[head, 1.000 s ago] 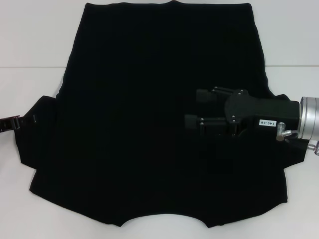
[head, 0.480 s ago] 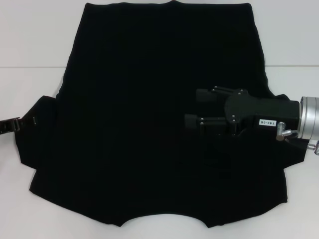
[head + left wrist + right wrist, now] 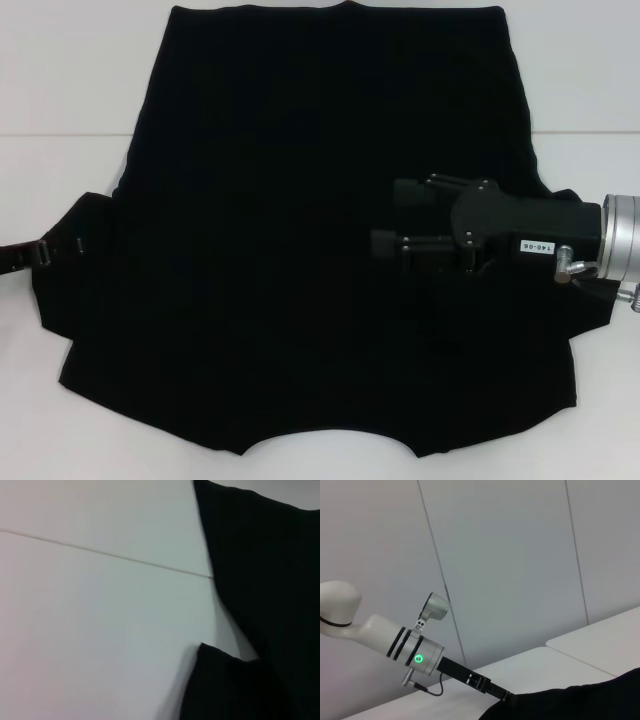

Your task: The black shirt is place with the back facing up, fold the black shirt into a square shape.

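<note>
The black shirt [image 3: 280, 250] lies spread flat on the white table [image 3: 70, 80], plain side up, and fills most of the head view. My right gripper [image 3: 390, 217] hovers over the shirt's right half, pointing left, its two fingers apart and nothing visible between them. At the far left, my left gripper [image 3: 50, 250] reaches in at the edge of the left sleeve [image 3: 80, 240]. The left wrist view shows the shirt [image 3: 265, 580] edge and that sleeve [image 3: 225, 685]. From the right wrist, the left arm [image 3: 410, 647] is seen stretching down to the shirt [image 3: 580, 702].
A thin seam [image 3: 60, 135] runs across the table behind the sleeves. Bare white table surface borders the shirt on the left and right. A panelled wall [image 3: 510, 555] stands behind the table.
My left gripper has slid to the right, farther onto the left sleeve's edge. The right arm and the shirt have stayed still.
</note>
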{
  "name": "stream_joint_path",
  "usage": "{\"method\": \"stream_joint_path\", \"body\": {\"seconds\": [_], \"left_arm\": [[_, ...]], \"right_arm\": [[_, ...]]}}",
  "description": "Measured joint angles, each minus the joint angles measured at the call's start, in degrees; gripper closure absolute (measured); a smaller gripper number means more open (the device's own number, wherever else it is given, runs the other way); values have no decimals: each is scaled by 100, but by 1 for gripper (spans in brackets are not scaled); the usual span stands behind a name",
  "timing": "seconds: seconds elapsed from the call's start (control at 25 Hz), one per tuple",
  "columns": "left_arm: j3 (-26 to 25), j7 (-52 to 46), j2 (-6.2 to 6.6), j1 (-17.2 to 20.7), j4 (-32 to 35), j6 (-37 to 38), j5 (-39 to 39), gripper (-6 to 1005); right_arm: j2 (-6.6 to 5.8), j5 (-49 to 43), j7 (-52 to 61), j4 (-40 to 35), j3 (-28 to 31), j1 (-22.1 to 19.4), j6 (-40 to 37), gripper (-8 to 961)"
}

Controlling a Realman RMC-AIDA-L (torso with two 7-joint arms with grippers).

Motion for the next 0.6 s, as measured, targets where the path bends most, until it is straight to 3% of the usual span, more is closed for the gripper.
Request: {"method": "stream_joint_path", "body": {"seconds": [0.6], "left_arm": [[39, -18, 3, -51, 44, 285, 0, 229]], "right_arm": [[0, 8, 0, -35, 0, 0, -26, 13]]}}
